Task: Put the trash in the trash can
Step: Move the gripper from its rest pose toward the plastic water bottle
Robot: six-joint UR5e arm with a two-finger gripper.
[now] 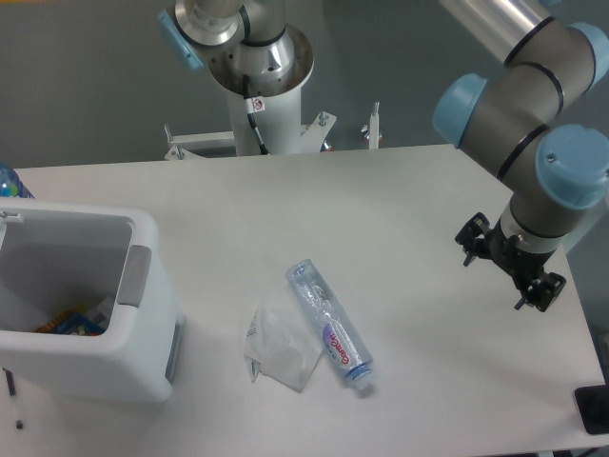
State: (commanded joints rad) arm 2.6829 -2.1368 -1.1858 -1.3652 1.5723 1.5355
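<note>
Landmark: trash can (143, 314), standing at the table's (400, 200) left edge.
Can opening: faces up, nothing over it; coloured items lie at the bottom inside.
Right of the can: a strip of bare tabletop, then the wrapper (281, 347), with the bottle (330, 327) lying touching the wrapper's far side.
Farther right of the can: bare tabletop up to the gripper (509, 267), which hangs near the right edge.
Behind the can: bare tabletop back to the arm's base column (262, 105).
</note>
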